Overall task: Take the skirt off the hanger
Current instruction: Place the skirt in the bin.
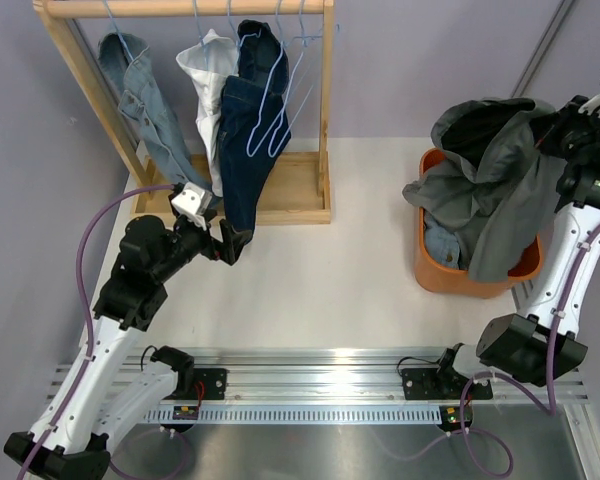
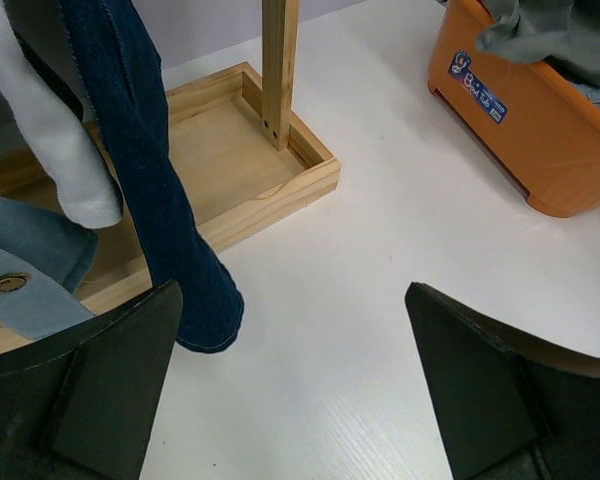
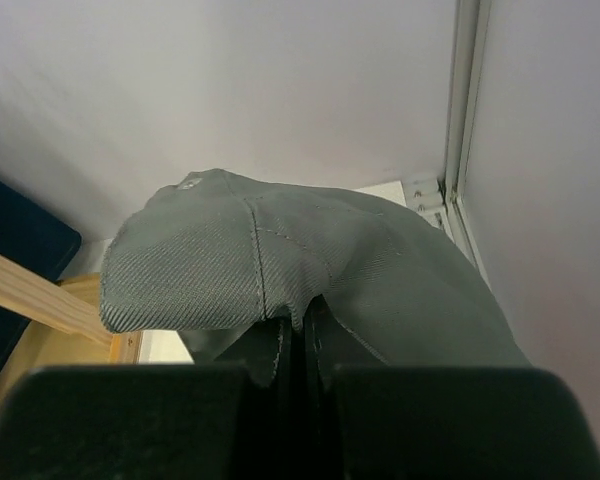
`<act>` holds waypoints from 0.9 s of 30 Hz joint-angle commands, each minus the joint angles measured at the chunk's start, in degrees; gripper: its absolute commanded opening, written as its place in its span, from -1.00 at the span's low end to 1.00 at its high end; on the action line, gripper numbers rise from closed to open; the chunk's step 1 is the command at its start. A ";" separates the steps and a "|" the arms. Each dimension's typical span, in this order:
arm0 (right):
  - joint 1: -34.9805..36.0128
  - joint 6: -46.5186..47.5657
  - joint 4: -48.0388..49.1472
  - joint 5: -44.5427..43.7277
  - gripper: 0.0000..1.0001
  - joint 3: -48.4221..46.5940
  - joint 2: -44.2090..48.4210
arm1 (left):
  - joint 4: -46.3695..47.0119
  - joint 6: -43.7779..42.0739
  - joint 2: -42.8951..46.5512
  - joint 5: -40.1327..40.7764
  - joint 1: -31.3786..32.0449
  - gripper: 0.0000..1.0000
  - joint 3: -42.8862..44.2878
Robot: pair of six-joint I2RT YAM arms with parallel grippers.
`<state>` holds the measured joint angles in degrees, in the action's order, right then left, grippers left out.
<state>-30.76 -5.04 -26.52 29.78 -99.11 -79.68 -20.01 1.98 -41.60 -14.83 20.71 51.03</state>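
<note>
A grey twill skirt (image 1: 490, 170) hangs from my right gripper (image 1: 565, 125) and drapes over the orange basket (image 1: 438, 272). In the right wrist view the gripper (image 3: 300, 335) is shut on a fold of the skirt (image 3: 230, 265). My left gripper (image 1: 226, 242) is open and empty by the lower end of a dark denim garment (image 1: 245, 130) hanging on the rack. In the left wrist view the left gripper (image 2: 291, 290) is over bare table, with the denim end (image 2: 205, 300) beside its left finger. Thin blue wire hangers (image 1: 280, 90) hang on the rail.
The wooden rack (image 1: 290, 200) stands at the back left with a white garment (image 1: 208, 75) and a light denim garment (image 1: 145, 100) on it. Its tray base (image 2: 310, 180) and post (image 2: 278, 70) lie ahead of my left gripper. The basket (image 2: 520, 130) holds other clothes.
</note>
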 commanded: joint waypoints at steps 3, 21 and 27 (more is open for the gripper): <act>5.00 -4.53 5.87 -11.14 -1.00 6.98 2.95 | 2.96 -0.13 0.30 -1.43 -0.14 0.98 2.24; 6.94 -16.77 0.61 -4.97 -1.00 27.14 -10.84 | 2.34 0.04 1.70 -0.99 -0.14 0.98 1.36; 7.03 -11.41 -5.91 -15.79 -1.00 24.05 -16.38 | 2.26 1.01 1.70 -0.99 -0.14 0.98 3.37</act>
<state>-24.16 -20.60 -27.51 21.39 -72.79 -94.67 -20.10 2.04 -40.56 -14.83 20.71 51.13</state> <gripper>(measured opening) 0.040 0.985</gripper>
